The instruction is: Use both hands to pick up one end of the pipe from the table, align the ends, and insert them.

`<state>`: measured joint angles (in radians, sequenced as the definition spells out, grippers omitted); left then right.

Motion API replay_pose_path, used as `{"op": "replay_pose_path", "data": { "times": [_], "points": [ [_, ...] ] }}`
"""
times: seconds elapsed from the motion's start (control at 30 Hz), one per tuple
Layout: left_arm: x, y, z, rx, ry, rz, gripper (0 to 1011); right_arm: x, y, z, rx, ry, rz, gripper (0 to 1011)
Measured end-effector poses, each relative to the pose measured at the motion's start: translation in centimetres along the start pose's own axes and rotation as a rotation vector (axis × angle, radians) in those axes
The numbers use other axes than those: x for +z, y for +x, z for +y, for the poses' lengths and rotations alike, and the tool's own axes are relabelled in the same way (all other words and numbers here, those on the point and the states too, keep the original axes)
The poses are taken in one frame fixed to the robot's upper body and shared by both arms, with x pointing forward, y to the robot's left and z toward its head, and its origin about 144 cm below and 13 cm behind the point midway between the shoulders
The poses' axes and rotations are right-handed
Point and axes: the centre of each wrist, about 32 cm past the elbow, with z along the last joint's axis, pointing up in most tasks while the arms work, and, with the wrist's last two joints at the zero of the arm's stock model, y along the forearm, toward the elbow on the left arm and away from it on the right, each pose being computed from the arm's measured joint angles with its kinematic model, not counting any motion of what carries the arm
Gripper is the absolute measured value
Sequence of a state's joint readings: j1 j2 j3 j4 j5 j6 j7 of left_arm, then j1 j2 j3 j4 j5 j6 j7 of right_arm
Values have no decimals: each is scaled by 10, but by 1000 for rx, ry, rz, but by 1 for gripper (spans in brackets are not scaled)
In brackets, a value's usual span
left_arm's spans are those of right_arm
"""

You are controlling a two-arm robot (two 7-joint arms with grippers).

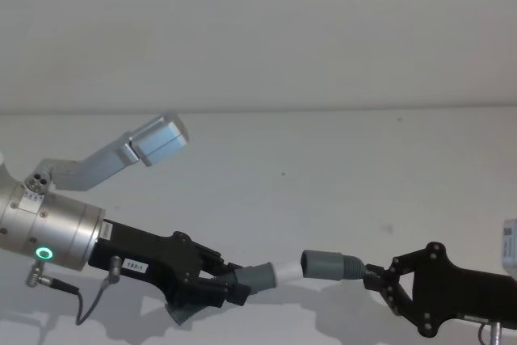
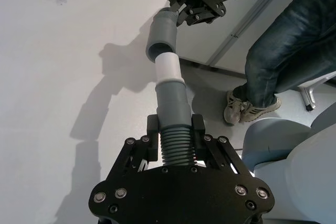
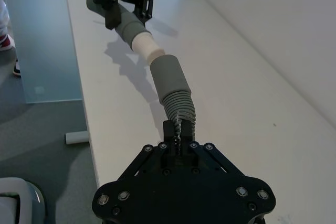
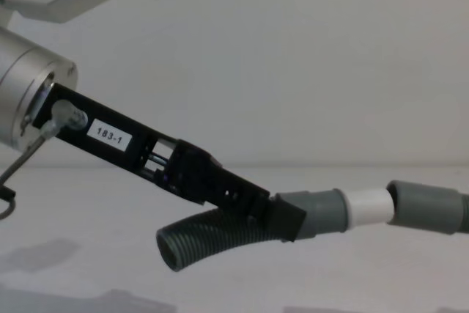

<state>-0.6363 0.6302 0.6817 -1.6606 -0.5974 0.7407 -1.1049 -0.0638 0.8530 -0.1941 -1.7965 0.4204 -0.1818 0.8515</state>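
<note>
the left gripper (image 1: 230,280) reaches in from the left edge of the head view, its silver wrist with the green ring light (image 1: 44,253) and the "183-1" label (image 4: 107,135) behind it. its fingers (image 2: 152,139) pinch the ribbed hose piece (image 2: 176,145) just behind the smooth grey cuff (image 1: 260,275), and that cuff's short white tip (image 1: 287,269) points to the right. in the chest view the loose tail of this hose piece curves down and back under the gripper to an open round mouth (image 4: 172,248); whether it touches the counter (image 1: 323,167) i cannot tell.

the white tip sits right at the mouth of the plain grey socket cuff (image 1: 327,265). in the left wrist view it is still outside, and the two cuffs lie at a slight angle to each other, not in one straight line.

the right gripper (image 1: 376,280) comes in from the lower right corner of the head view, its fingers (image 3: 176,129) pressed onto the ribbed hose (image 3: 181,109) right behind the socket cuff. in the chest view this hose is cut off at the right edge.

both hose pieces are held above the white counter, near its front edge, which the right wrist view shows running beside the joint. behind the pieces the counter lies bare up to the white wall (image 1: 258,30). shadows of both grippers fall on the counter below them.
</note>
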Motion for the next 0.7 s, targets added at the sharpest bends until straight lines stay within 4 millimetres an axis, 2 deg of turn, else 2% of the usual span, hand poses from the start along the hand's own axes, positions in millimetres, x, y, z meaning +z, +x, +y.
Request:
{"op": "replay_pose_path", "data": {
  "times": [0.7],
  "points": [
    [-1, 1, -4, -7, 0, 14, 334, 5, 0, -2, 28, 18, -5, 42]
  ]
}}
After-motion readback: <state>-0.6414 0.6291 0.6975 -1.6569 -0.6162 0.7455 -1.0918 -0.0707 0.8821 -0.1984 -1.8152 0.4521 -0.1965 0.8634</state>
